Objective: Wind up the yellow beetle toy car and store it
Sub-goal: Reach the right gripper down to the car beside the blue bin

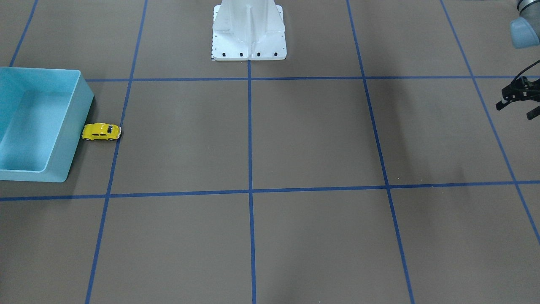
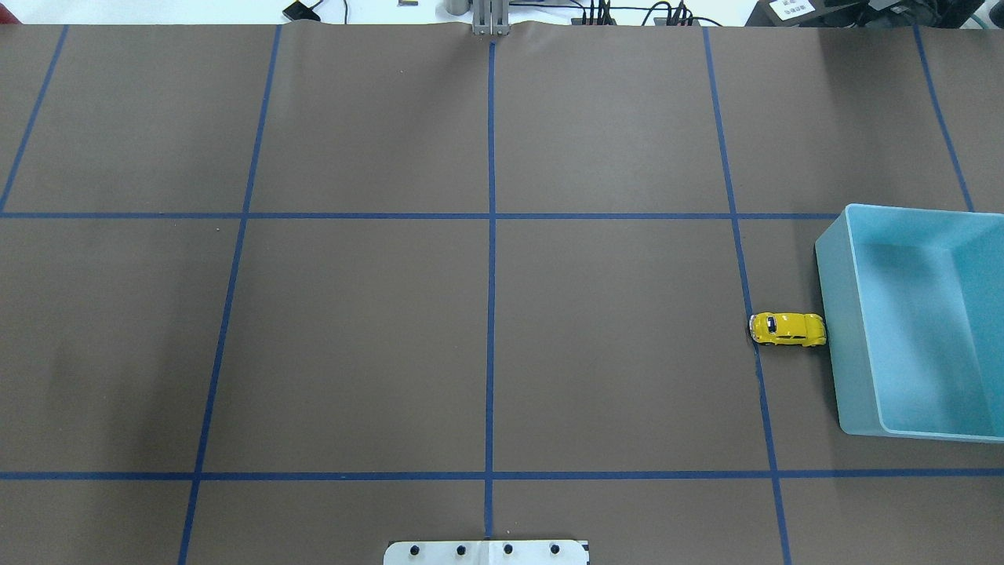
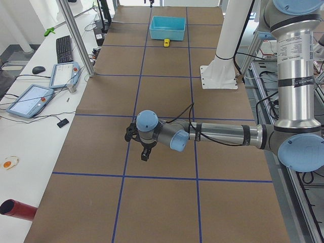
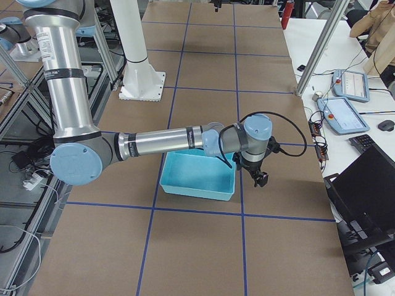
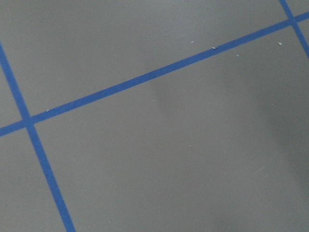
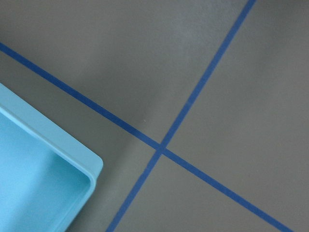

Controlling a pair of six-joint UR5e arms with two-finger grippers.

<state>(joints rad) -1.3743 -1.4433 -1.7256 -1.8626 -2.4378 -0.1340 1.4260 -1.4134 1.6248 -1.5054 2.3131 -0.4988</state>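
Observation:
The yellow beetle toy car stands on its wheels on the brown table, its end touching or almost touching the outer wall of the light blue bin. It also shows in the overhead view and small in the exterior left view. My left gripper hovers far from the car at the table's other end, fingers apart and empty. My right gripper hangs by the bin's corner; it is open. The right wrist view shows only that bin corner.
The bin is empty. The white robot base stands at the table's middle edge. Blue tape lines grid the brown mat. Keyboard, tablets and cables lie on the side desk.

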